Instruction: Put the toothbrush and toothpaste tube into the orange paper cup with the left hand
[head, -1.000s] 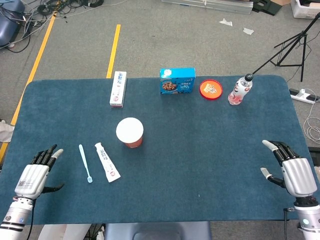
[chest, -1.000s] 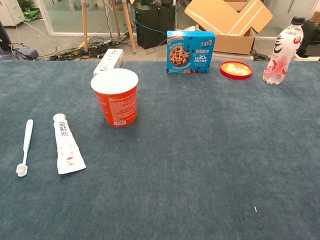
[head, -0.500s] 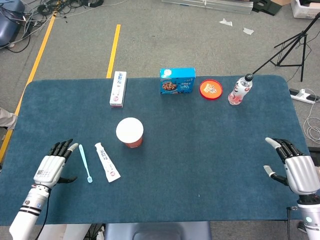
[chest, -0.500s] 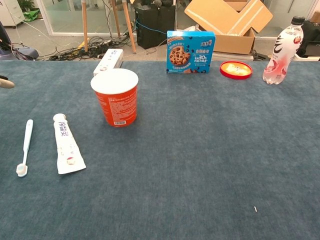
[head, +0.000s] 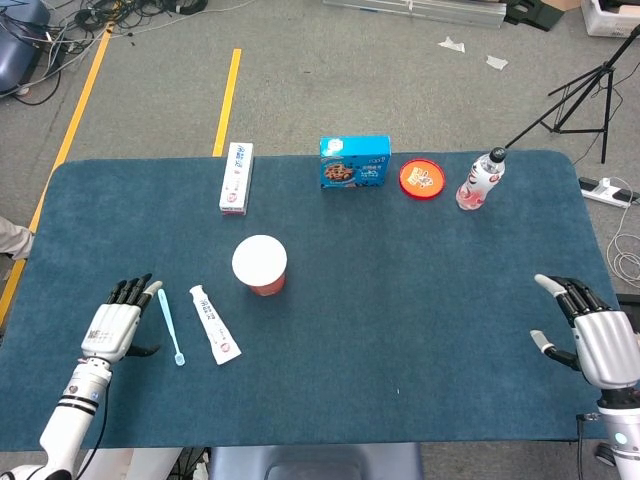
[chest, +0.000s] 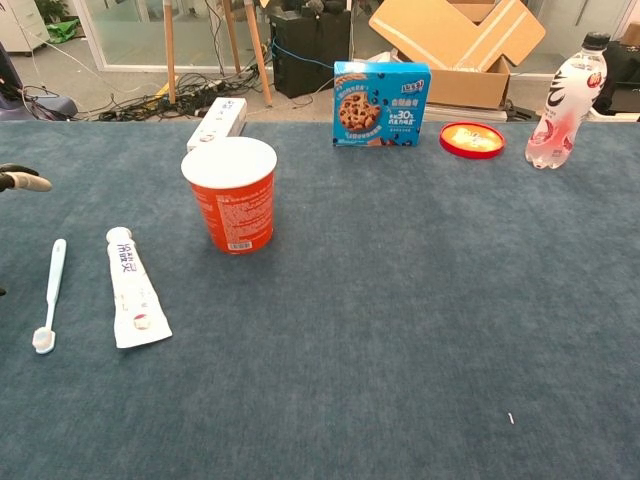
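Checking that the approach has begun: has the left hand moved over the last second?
Yes. In the head view the left hand has moved right across the table, closing on the toothbrush, which has stayed put.

One cup (head: 259, 264), toothbrush (head: 170, 326), tube (head: 214, 323), two boxes (head: 355, 161).

Tablecloth (head: 420, 300) dark teal-blue. Toothbrush (head: 171, 326) pale blue. Toothpaste tube (head: 215, 324) white, red print at flat end. Paper cup (chest: 231, 194) orange, white inside, white text block. Long carton (head: 236, 177) white, red end. Cookie box (chest: 380, 103) bright blue, cookie picture. Round lid (chest: 472, 139) red, yellow centre. Bottle (chest: 566, 104) pink-white, black cap. Left hand (head: 115, 325) silver back, black fingers (head: 128, 291); right hand (head: 592, 338) likewise.
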